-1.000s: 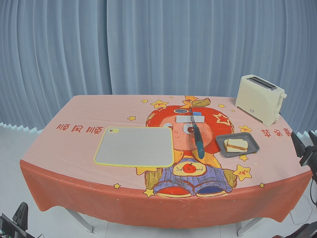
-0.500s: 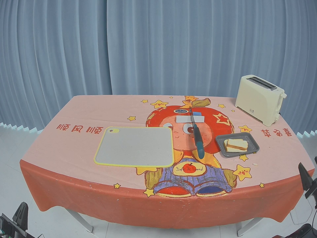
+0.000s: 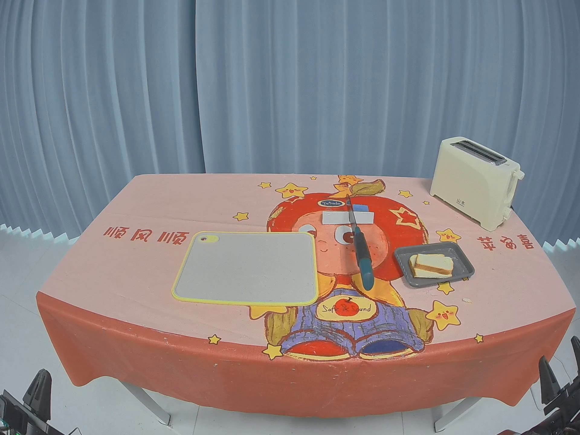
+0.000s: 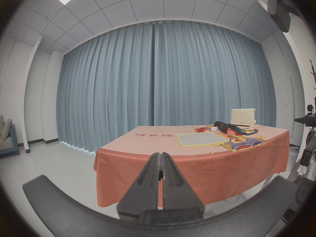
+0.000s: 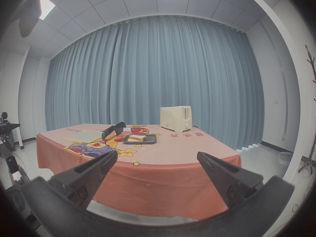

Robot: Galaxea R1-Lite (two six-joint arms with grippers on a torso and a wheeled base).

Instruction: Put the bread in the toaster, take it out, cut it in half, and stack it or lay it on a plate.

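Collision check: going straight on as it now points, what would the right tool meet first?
The open right tool would likely first meet the toaster; depth is unclear.

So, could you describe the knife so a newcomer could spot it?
On the pink-clothed table, find the yellow-edged cutting board. The knife lies between it and the grey tray of bread. It alone is long, thin and blue-handled.
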